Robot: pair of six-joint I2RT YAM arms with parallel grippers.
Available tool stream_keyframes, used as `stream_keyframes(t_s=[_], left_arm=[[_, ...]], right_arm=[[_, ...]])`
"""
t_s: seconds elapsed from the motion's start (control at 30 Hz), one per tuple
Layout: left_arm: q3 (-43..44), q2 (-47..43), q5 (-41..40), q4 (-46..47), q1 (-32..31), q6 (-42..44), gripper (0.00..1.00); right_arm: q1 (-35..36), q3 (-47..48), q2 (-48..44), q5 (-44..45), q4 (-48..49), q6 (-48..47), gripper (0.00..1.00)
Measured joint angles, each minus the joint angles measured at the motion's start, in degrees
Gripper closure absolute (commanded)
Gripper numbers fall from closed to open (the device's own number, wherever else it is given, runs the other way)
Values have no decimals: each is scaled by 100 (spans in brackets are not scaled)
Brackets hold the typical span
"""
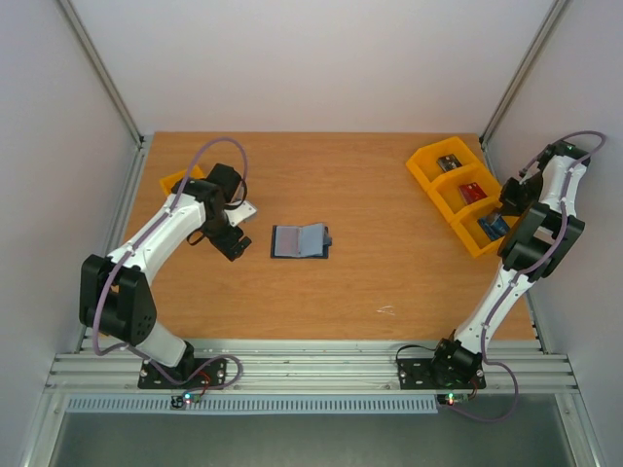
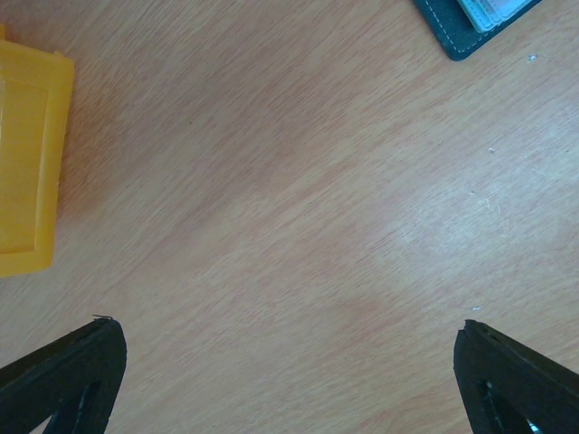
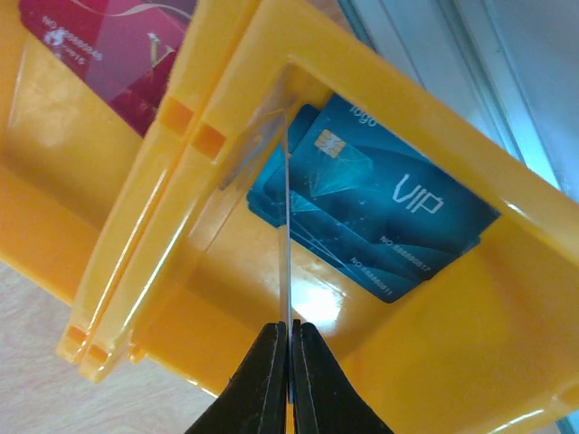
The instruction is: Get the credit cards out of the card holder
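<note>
Pinching one credit card [image 3: 286, 217] edge-on: R gripper [image 3: 289, 330], lower centre, clamped on it over yellow bin [image 3: 452, 362].
L gripper [image 2: 288, 327] wide, empty; card holder [image 1: 300, 241] lies unfolded mid-frame, top view.

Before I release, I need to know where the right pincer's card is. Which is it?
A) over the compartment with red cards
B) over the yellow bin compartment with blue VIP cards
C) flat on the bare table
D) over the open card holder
B: in the right wrist view the right pincer pinches a thin card edge-on over the yellow bin compartment holding the blue VIP cards. The red cards lie in the next compartment.
</note>
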Motion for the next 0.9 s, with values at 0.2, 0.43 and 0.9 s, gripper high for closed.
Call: stream_keyframes(t_s=[0.2,0.43,0.9], left_arm=[[0,2,-2,-2,0,0,1],[0,28,2,-4,0,0,1],[2,39,2,-17,0,0,1]], right_arm=[[0,85,55,387,-17,33,92],[0,273,249,837,-57,35,88],[4,656,509,1261,-144,22,71]])
